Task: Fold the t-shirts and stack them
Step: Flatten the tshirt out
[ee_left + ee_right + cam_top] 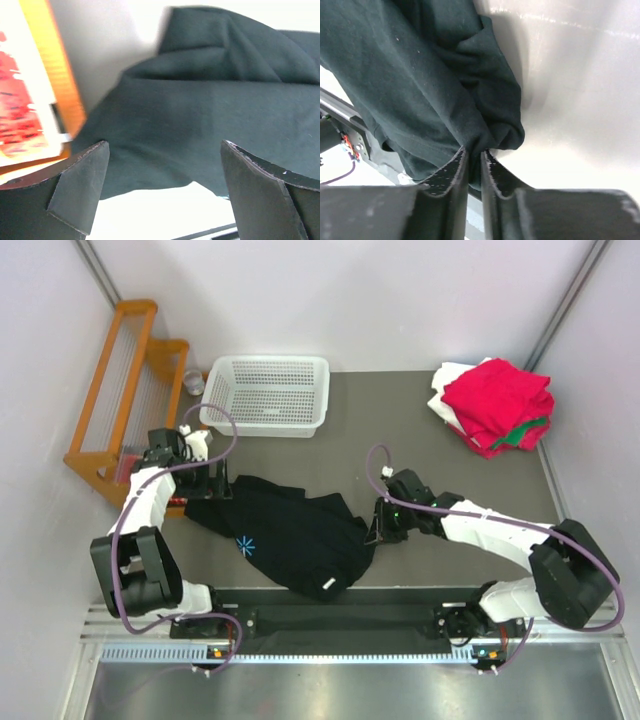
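Here, on the table (450, 470), the black t-shirt (285, 535) lies crumpled near-centre; the folded stack (495, 405) sits far right. The right gripper (474, 152) pinches the shirt's right edge; the left gripper (164, 147), open at the left edge, should clamp cloth before both pull flat.

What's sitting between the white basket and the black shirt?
Nothing. The top external view shows nothing resting on the table between the white basket and the black t-shirt.
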`<action>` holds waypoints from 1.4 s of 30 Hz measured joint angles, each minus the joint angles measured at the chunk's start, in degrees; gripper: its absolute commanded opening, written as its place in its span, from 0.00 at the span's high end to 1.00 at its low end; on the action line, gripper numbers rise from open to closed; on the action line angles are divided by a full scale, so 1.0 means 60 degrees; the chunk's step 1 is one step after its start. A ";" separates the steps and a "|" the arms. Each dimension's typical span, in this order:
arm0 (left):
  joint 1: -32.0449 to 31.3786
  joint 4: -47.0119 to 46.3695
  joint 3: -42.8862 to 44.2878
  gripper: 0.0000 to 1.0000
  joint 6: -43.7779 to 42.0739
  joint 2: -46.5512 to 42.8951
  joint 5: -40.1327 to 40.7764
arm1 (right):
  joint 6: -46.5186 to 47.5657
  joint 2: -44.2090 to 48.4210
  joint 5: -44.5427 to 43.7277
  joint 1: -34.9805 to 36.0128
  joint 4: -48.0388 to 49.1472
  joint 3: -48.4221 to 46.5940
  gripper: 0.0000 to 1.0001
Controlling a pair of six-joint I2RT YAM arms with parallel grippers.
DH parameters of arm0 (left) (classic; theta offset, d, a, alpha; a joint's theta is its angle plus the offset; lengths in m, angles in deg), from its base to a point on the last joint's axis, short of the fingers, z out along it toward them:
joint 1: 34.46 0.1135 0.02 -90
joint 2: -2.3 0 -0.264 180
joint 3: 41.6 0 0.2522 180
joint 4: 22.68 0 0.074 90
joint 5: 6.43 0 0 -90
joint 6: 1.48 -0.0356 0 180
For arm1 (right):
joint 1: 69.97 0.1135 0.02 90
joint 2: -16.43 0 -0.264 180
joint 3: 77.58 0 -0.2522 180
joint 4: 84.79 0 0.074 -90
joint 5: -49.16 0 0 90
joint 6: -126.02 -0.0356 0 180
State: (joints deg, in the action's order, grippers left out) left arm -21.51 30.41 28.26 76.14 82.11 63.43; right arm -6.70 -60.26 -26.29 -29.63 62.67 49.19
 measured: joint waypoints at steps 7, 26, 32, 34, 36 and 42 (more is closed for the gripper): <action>0.0087 -0.0120 0.0721 0.04 0.0011 0.0302 0.0765 | 0.0044 0.0248 -0.0273 -0.0157 -0.0321 -0.0135 1.00; 0.0178 -0.0175 0.0885 0.07 -0.0015 0.0809 0.0273 | 0.1231 0.2146 -0.0503 -0.3512 -0.2601 -0.1246 1.00; -0.0539 0.0721 0.0991 0.10 -0.0546 0.1504 -0.0346 | 0.1512 0.2135 -0.0390 -0.4320 -0.2885 -0.1246 1.00; -0.0965 0.0987 0.0980 0.10 -0.0659 0.1745 -0.0455 | 0.1628 0.2131 -0.0368 -0.4914 -0.2973 -0.1260 1.00; -0.1242 0.1100 0.0903 0.10 -0.0681 0.1785 -0.0597 | 0.1708 0.2109 -0.0357 -0.5176 -0.3071 -0.1330 1.00; -0.1271 0.1242 0.0896 0.24 -0.0637 0.1821 -0.0754 | 0.1778 0.2069 -0.0106 -0.5264 -0.3089 -0.1494 1.00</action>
State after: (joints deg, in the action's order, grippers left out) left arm -29.14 37.87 33.63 72.32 93.03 58.90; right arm 3.97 -47.84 -26.93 -61.22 44.13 40.23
